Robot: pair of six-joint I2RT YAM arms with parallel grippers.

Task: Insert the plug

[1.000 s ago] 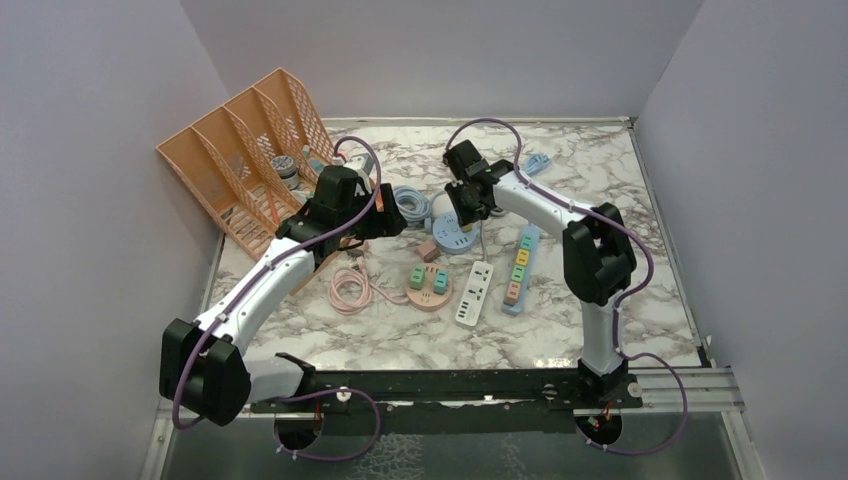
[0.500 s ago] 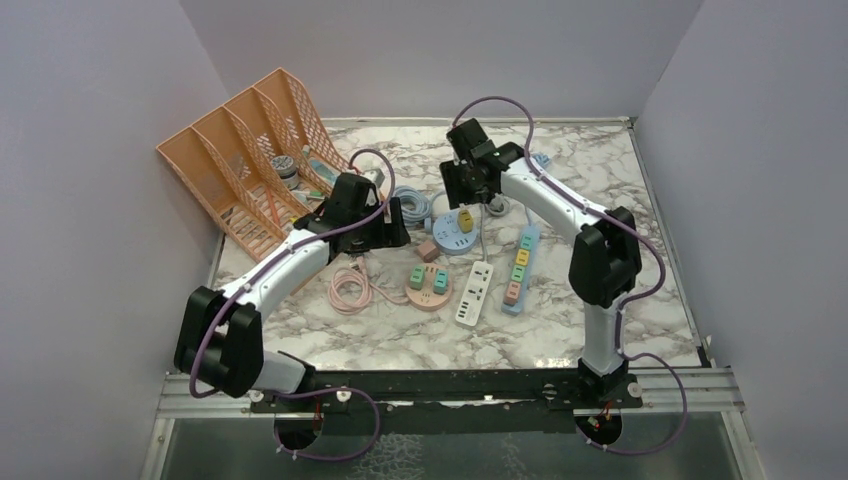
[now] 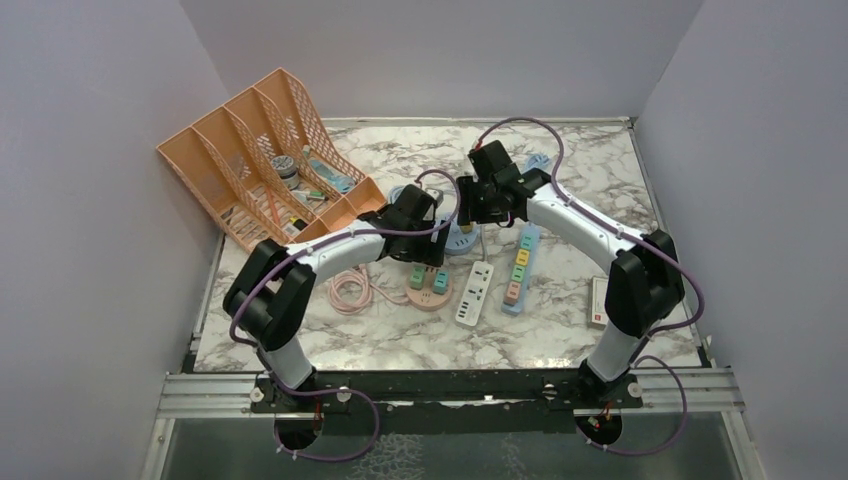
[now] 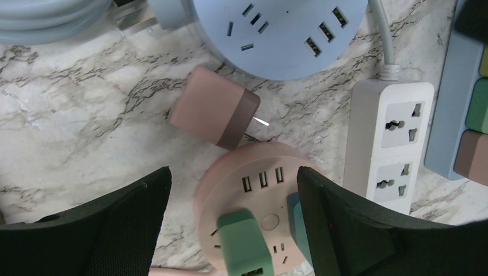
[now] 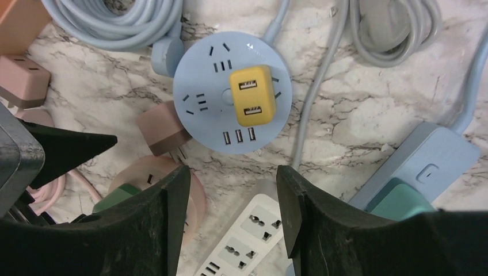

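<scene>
One pink plug [image 4: 214, 113] is lying loose on the marble tabletop [image 4: 69, 115], between the blue round hub [image 4: 282, 40] and the pink hub [image 4: 262, 187]. Left pincer [image 4: 233, 172] and right pincer [image 5: 231, 169] both hang spread wide above it. Plain lavender walls [image 3: 440, 60] all round.

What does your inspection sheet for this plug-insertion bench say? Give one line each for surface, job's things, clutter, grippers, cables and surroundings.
Surface: marble-patterned table, no spills seen.
Job's things: pink plug lies loose on its side, prongs showing, between blue round socket and pink round socket; yellow plug sits in the blue one.
Clutter: white power strip, blue power strip, orange file rack.
Grippers: left gripper and right gripper both open, empty.
Cables: coiled blue cable, coiled pink cable, grey cable.
Surroundings: plain lilac walls; metal rails and dark floor at the front.
</scene>
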